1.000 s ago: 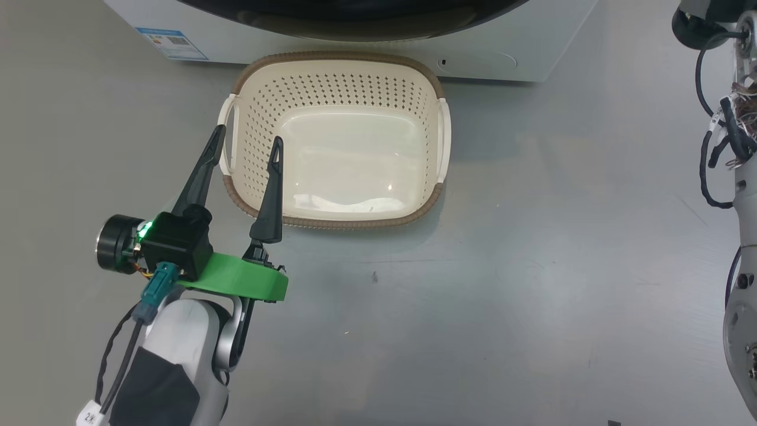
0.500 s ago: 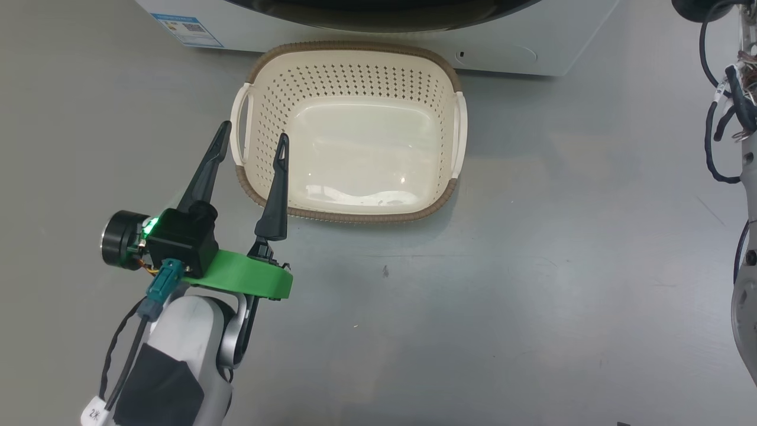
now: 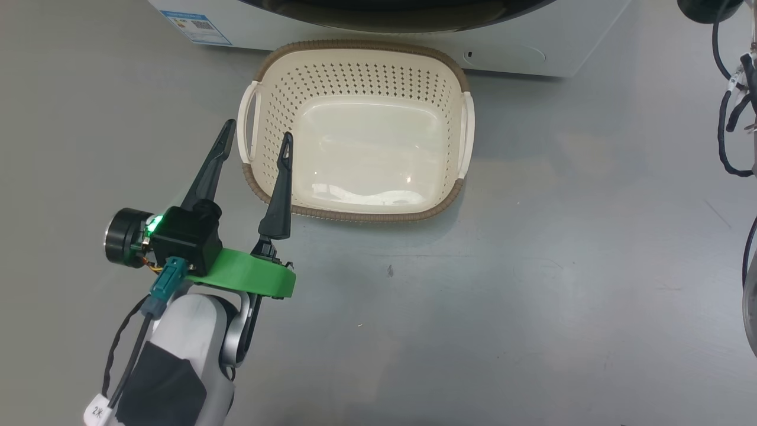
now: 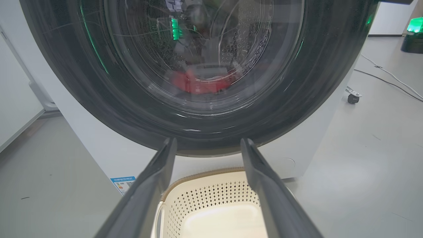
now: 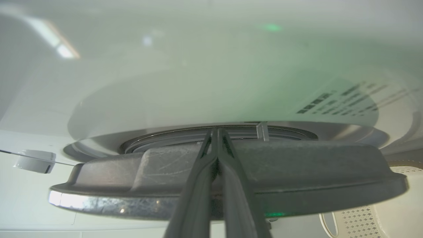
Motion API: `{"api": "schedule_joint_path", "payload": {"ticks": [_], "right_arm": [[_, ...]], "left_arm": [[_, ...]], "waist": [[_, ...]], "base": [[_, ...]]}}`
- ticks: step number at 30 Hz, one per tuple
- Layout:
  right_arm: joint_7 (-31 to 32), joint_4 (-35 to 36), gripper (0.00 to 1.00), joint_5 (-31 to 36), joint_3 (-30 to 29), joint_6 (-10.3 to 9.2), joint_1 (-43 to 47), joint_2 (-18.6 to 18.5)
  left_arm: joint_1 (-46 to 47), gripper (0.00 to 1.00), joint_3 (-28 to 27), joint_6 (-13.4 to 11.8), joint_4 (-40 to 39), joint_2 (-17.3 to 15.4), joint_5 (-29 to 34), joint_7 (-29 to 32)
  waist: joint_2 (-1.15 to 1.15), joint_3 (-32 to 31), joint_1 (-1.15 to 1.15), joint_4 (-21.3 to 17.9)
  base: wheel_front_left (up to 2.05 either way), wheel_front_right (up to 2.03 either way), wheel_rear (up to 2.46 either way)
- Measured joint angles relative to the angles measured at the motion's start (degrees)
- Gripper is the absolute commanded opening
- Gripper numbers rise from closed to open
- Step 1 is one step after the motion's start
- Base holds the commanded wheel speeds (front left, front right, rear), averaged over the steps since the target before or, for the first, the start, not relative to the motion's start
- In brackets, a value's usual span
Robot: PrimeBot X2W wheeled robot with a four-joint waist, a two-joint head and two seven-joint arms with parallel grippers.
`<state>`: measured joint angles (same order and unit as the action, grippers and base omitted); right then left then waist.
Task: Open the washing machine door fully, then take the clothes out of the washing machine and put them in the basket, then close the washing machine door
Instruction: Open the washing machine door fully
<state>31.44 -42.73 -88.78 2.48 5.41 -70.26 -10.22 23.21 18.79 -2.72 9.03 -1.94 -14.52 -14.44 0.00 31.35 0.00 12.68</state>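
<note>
Glossy black, the washing machine door (image 5: 297, 172) lies edge-on straight ahead of the right gripper (image 5: 216, 132), whose fingers are pressed together at its far edge. The left gripper (image 3: 258, 129), fingers apart, hangs over the basket (image 3: 355, 47), farther from the door.

basket (image 3: 355, 77): cream plastic, perforated walls, glossy bottom, brown woven-look rim
door (image 4: 82, 99): glossy black rim, clear glass, fine scratches
washer (image 4: 99, 155): smooth white casing
clothes (image 4: 198, 82): red cloth
floor (image 3: 532, 266): grey, smooth, dull sheen
</note>
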Motion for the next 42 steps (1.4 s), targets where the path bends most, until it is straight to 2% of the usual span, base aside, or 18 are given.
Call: {"api": "schedule_joint_path", "payload": {"ticks": [19, 42], "right_arm": [[5.78, -2.33, 0.0, -2.48, 0.23, 1.01, 0.09, -0.4], [11.02, -2.14, 0.0, -4.07, 1.62, 1.57, 6.61, 2.44]], "left_arm": [[0.32, 1.0, -0.12, -0.01, 0.73, 0.05, 0.0, 0.0], [0.23, 1.0, -0.88, -0.01, 2.42, 0.08, 0.03, 0.0]], "waist": [[0.0, -0.76, 0.0, -1.01], [0.0, -4.43, 0.0, -3.78]], "base": [[0.0, 0.0, 0.0], [0.0, 0.0, 0.0]]}}
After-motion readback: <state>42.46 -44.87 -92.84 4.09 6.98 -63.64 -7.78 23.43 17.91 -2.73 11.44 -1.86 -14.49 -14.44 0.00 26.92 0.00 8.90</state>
